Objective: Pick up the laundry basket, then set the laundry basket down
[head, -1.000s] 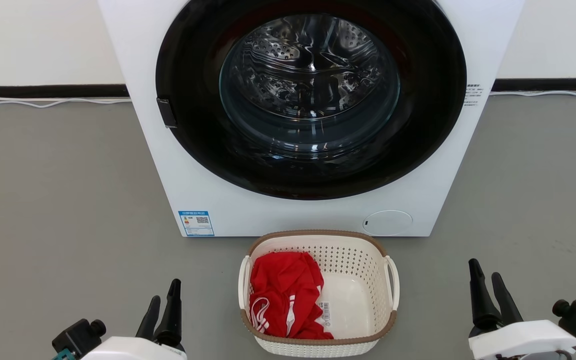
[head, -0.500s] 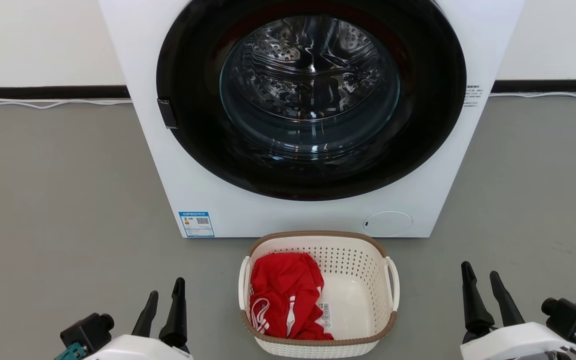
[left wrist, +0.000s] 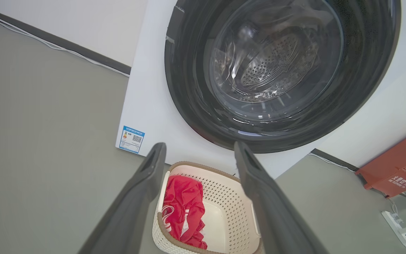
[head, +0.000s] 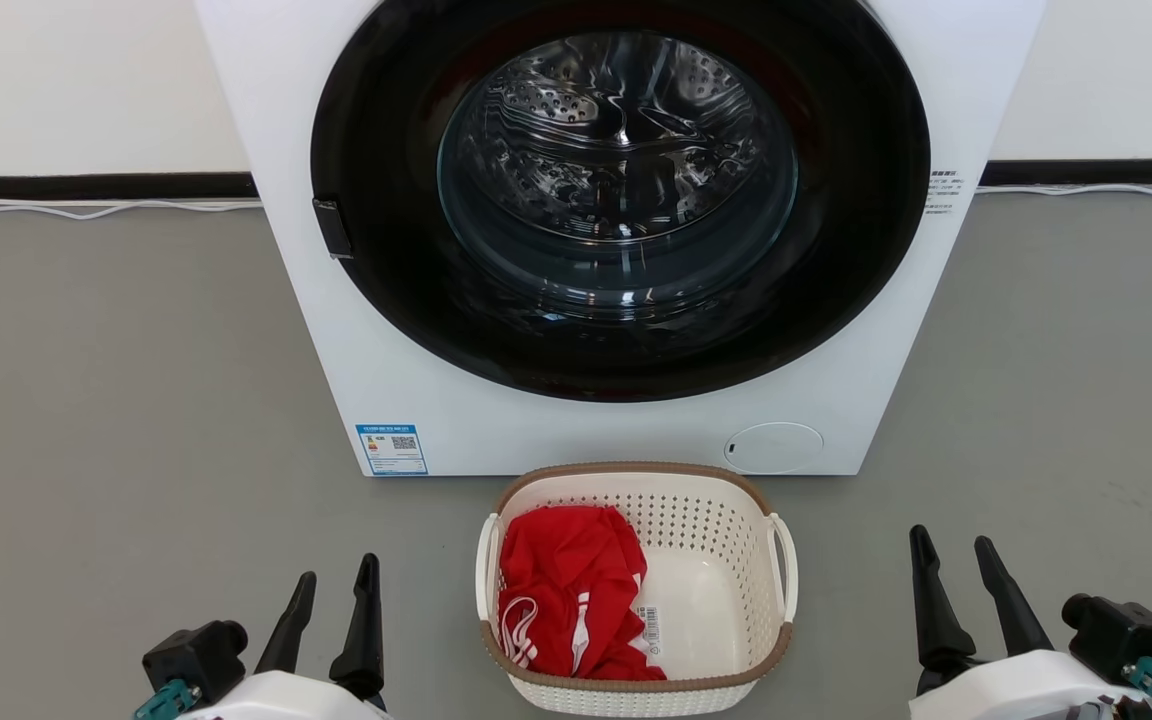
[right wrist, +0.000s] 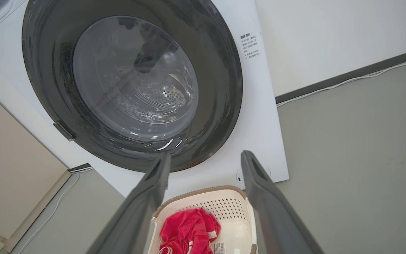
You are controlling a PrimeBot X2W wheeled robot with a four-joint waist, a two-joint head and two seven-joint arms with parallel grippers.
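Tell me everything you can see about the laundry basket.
The laundry basket is small, cream-white plastic by its look, rounded-rectangular, with perforated walls, a brown woven-look rim and white loop handles on both sides. It stands upright on the grey floor before the washing machine. A crumpled red garment lies in its left half; a barcode sticker shows on its bare bottom. The open left gripper and right gripper are clear of it.

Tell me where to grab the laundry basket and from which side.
Take the laundry basket by its two white loop handles, left handle and right handle, coming in sideways from each flank. They stick out from the walls, and the open jaws sit either side of it.
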